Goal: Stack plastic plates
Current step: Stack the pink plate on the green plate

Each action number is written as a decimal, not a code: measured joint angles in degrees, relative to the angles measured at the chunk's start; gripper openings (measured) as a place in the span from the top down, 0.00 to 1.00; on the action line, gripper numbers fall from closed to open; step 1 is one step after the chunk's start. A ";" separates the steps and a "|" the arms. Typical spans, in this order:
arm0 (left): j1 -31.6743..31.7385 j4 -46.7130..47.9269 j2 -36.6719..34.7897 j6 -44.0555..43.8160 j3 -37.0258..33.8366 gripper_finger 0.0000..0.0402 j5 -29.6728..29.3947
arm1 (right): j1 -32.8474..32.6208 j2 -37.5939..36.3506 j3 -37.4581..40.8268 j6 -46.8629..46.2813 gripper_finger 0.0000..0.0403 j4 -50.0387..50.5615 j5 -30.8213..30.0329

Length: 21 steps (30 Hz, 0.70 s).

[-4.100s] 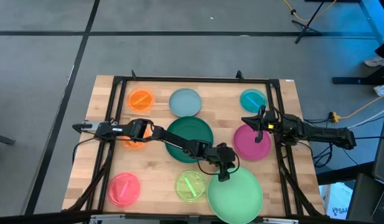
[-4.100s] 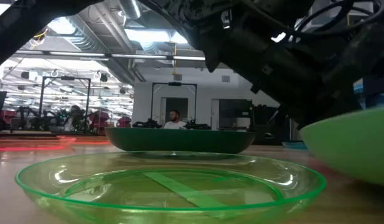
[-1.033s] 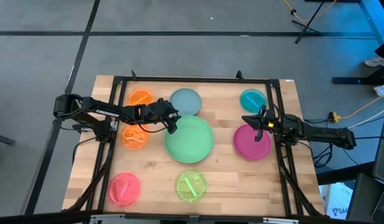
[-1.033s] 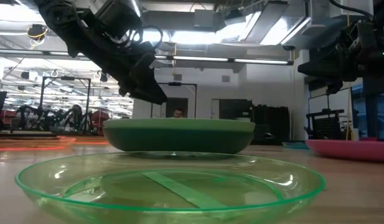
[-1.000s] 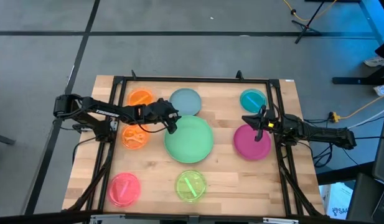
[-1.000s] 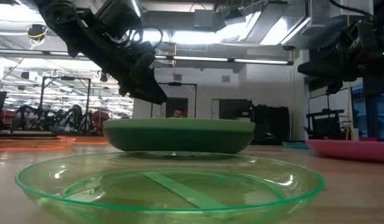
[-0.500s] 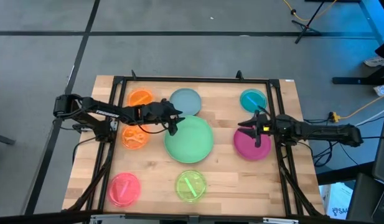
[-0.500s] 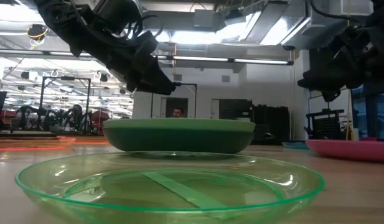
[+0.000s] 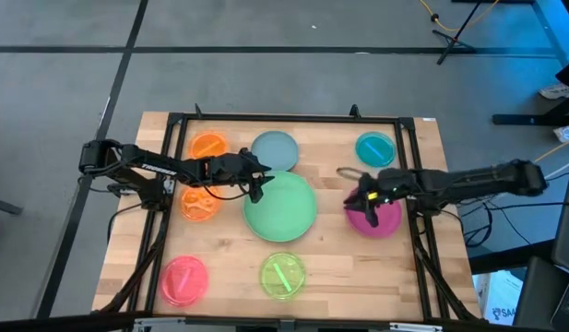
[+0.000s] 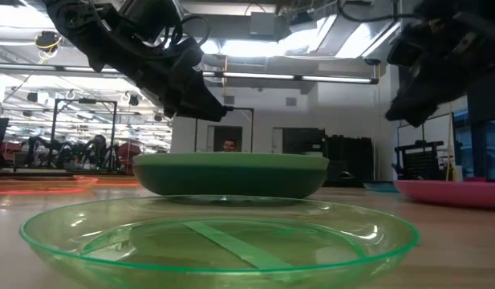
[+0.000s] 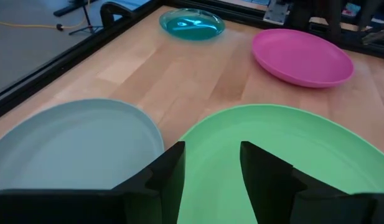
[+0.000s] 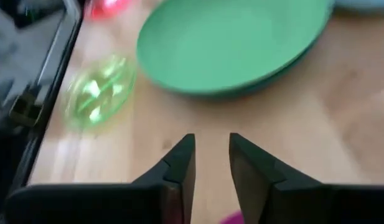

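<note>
Right claw spread, hovering at the magenta plate edge. Left claw spread over the light green plate, we see.

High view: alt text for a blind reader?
A light green plate sits mid-table with the left gripper at its edge and the right gripper over a magenta plate. Orange, pale blue, teal, pink and lime plates lie around them.
</note>
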<state>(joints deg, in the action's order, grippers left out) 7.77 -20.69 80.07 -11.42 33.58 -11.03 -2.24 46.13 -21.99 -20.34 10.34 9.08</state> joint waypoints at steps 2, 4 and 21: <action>0.00 0.08 0.01 0.00 0.00 0.63 0.01 | -3.62 3.47 -3.65 -1.69 0.80 3.96 -1.94; -0.03 0.17 0.02 -0.03 0.00 0.63 0.02 | -7.02 6.65 -7.23 -3.58 0.81 8.56 -3.77; -0.70 0.63 0.02 -0.19 0.02 0.64 -1.90 | -21.15 18.57 -13.80 -17.77 0.69 24.69 -9.67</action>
<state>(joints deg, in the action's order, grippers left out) 7.07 -20.05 80.09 -11.61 33.61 -12.93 -23.39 64.70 -35.79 -38.11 35.03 -0.59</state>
